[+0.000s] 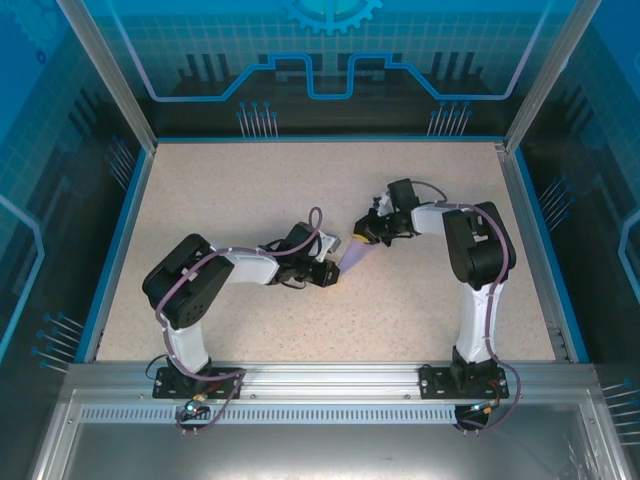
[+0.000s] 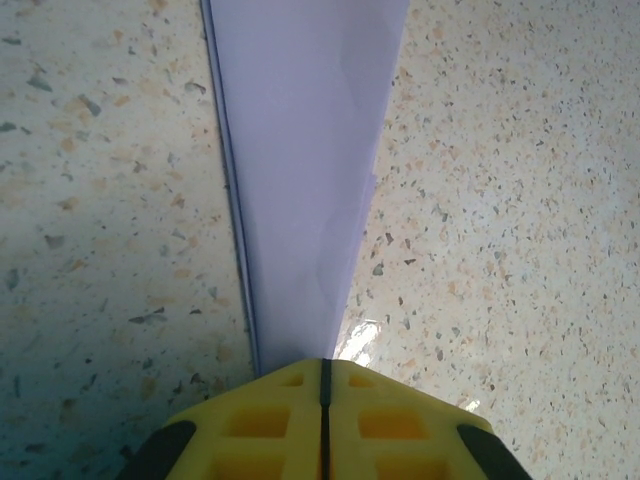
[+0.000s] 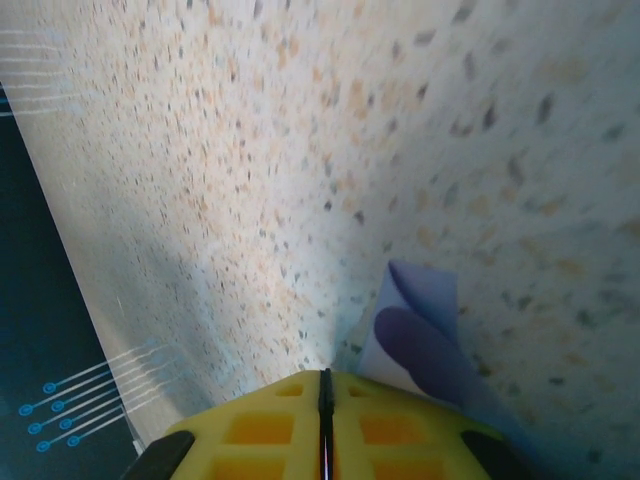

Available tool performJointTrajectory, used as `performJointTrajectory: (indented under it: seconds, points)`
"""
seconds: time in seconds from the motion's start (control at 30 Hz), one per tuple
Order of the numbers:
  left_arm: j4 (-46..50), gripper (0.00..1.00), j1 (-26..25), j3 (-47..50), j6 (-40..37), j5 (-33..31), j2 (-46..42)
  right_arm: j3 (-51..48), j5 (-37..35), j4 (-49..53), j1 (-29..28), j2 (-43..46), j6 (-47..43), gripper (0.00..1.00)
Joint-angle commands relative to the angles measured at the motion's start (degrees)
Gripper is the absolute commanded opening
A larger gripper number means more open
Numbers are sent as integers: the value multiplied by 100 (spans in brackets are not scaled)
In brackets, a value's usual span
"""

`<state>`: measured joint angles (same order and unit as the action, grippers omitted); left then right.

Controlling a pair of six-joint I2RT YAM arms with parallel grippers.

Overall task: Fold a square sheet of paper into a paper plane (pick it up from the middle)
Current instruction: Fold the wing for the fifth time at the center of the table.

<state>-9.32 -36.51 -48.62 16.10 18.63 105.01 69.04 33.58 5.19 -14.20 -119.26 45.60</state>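
1. Tear risk: left fingers [image 2: 270,415] are pressed shut on the narrow tip of the paper plane [image 2: 305,150]. Right fingers [image 3: 265,425] are closed too, at its wide end. If the arms pull apart or twist vs each other, the thin paper btwn them could rip at the tip or buckle mid-length.
2. Slip risk: left grip takes only a small bit of the tip. A tug or quick swing could slide it out, and the folds would prob. spring open.
3. Right-side hold is unclear. In the right wrist view the paper comes out beside one pad, not from the seam, so can't tell if it's pinched or just touched. If not pinched, the wide end will flop on any move.
4. Crooked-crease risk: the flap at the wide end curls up loose. Pressing it w/o lining up the edges would set a skewed wing.
5. Where: in the top view it's around mid-counter [image 1: 250,190], spanning btwn the two arms' tips, narrow end nearer the bases. Lying on the surface or just above it, can't tell.
6. Look: lavender, matte, a long taper widening away from the left grip. Stacked layer edges show along one side, w/ faint creases across the face. One corner at the wide end is rolled over.
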Motion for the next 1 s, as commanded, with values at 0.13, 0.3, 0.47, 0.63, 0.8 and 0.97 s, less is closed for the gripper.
performJointTrajectory:
  seconds: [0.13, 0.3, 0.47, 0.63, 0.8, 0.97]
  points:
    - [1373, 9, 4, 356, -151, -72, 20, 370, -935, -181, 590, -360, -2, 10]
    - [1442, 9, 4, 305, -160, -53, -59, 606, -930, -37, 638, -407, -91, 10]
    - [1459, 12, 4, 135, -74, 158, -158, 633, -844, -10, 648, -124, -196, 10]
    - [1539, 19, 6, -183, 29, 400, -394, 604, -914, 256, 664, 335, -456, 11]
    - [1717, 30, 6, -594, 113, 455, -725, 134, -822, 350, 635, 1020, -616, 14]
    - [2092, 41, 1, -882, -29, 110, -1013, -620, -780, 448, 609, 1770, -746, 22]
